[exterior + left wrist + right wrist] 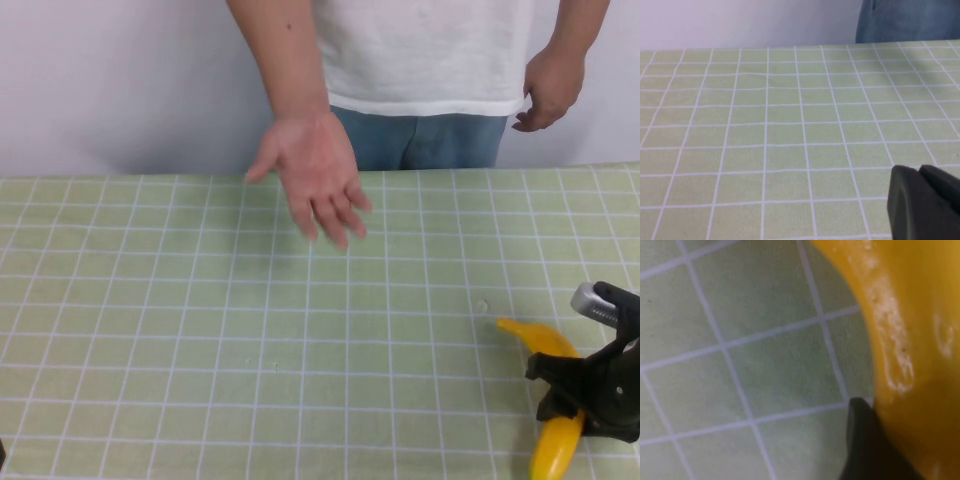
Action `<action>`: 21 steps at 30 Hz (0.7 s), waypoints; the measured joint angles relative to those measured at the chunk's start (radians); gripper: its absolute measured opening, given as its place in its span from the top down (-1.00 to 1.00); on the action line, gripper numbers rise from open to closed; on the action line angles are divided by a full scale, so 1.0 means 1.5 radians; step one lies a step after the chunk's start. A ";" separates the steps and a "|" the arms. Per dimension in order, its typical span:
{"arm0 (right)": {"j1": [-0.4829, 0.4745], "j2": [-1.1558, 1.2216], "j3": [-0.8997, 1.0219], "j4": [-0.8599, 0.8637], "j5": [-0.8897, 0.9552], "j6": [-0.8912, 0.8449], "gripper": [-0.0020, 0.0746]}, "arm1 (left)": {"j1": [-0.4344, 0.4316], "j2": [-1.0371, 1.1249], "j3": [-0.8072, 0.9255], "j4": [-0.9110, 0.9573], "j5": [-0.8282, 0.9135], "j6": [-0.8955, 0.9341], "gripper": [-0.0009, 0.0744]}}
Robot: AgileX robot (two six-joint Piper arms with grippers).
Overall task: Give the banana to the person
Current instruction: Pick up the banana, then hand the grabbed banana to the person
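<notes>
The banana (547, 341) is held just above the green checked table (200, 300) at the near right, yellow-orange and glossy. My right gripper (580, 395) sits across its middle and is shut on it; in the right wrist view one dark finger (865, 440) presses against the banana's side (920, 315). The person (430, 50) stands behind the far edge in a white T-shirt and jeans, with an open hand (315, 180) held palm-up over the table's far middle. My left gripper (919, 171) is shut and empty, high over bare cloth at the near left.
The person's other hand (548, 90) hangs at the far right, off the table. The checked cloth (765, 125) stretches bare between the banana and the open hand.
</notes>
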 joint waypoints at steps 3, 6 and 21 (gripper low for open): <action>0.000 -0.045 0.000 -0.002 -0.007 -0.001 0.95 | 0.000 0.000 0.000 0.000 0.000 0.000 0.98; -0.002 -0.102 0.000 -0.002 -0.021 -0.001 0.95 | 0.000 0.000 0.000 0.000 0.000 0.000 0.98; -0.079 -0.215 -0.222 -0.124 0.128 -0.246 0.95 | 0.000 0.000 0.000 0.000 0.000 0.000 0.98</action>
